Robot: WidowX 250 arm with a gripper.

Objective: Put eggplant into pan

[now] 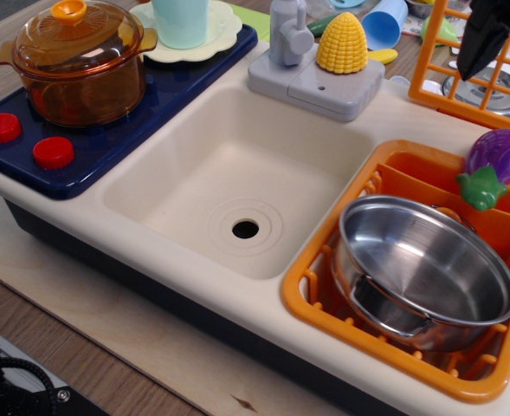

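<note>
The purple eggplant (500,154) with its green cap lies on the far right rim of the orange dish rack (317,265). The steel pan (423,270) sits in that rack, in front of and left of the eggplant, and holds nothing. Its thin handle points toward the front. My gripper (485,36) shows only as a dark shape at the top right edge, above the eggplant and in front of the orange wire basket (428,74). Its fingers cannot be made out. Nothing shows in its grasp.
A cream sink basin (237,178) fills the middle. A grey faucet (287,35) and a yellow corn cob (341,42) stand behind it. An amber lidded pot (80,61) sits on the blue stove at left, near two red knobs (28,139).
</note>
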